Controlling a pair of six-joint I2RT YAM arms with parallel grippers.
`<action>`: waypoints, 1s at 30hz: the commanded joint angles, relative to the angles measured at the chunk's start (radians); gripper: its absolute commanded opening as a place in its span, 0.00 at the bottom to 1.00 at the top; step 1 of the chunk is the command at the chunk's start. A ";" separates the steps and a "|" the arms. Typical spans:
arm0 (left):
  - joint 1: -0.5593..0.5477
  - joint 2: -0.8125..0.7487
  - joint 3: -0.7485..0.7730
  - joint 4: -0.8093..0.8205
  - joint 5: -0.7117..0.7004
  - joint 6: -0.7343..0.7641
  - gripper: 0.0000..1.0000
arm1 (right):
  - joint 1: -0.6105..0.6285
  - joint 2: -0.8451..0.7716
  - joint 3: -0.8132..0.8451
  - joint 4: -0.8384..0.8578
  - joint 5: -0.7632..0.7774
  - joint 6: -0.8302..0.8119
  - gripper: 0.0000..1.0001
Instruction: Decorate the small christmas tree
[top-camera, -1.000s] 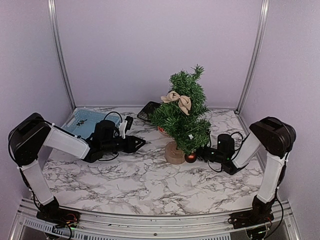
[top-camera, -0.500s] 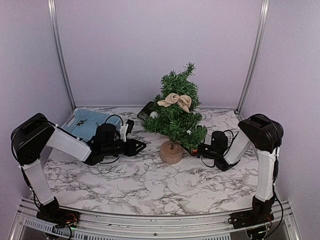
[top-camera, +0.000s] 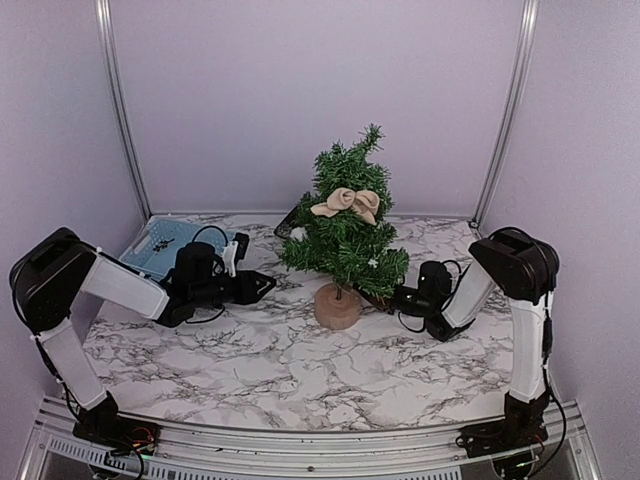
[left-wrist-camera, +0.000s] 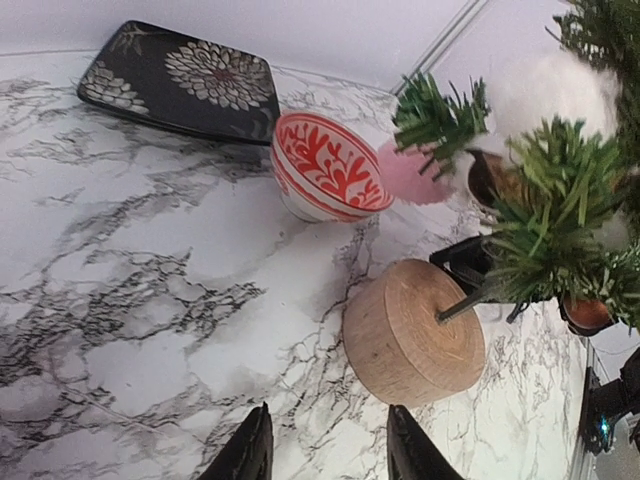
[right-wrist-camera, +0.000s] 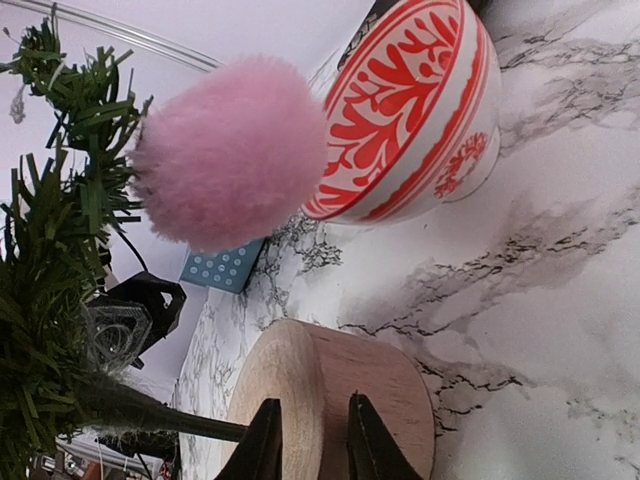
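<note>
the small christmas tree (top-camera: 345, 235) stands on the marble table (top-camera: 300, 370). it could tip or slide if the right end effector (right-wrist-camera: 308, 440), just right of the tree's stump (top-camera: 337, 306) under its low branches, pushes into it; its fingers are slightly parted and empty. the left end effector (left-wrist-camera: 325, 440), left of the tree and apart from it, is also released, holding nothing.

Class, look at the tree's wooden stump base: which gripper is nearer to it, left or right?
Right. The right gripper sits close beside the stump base, under the small christmas tree. The left gripper points at it from farther off, with marble tabletop between.
</note>
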 joint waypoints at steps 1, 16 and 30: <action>0.073 -0.086 -0.018 -0.031 -0.024 -0.007 0.40 | -0.026 -0.077 -0.030 -0.033 0.018 -0.055 0.24; 0.424 -0.167 0.283 -0.635 -0.278 0.123 0.51 | -0.128 -0.325 -0.117 -0.337 0.082 -0.233 0.32; 0.547 0.203 0.614 -0.829 -0.227 0.220 0.44 | -0.173 -0.538 -0.172 -0.568 0.129 -0.367 0.33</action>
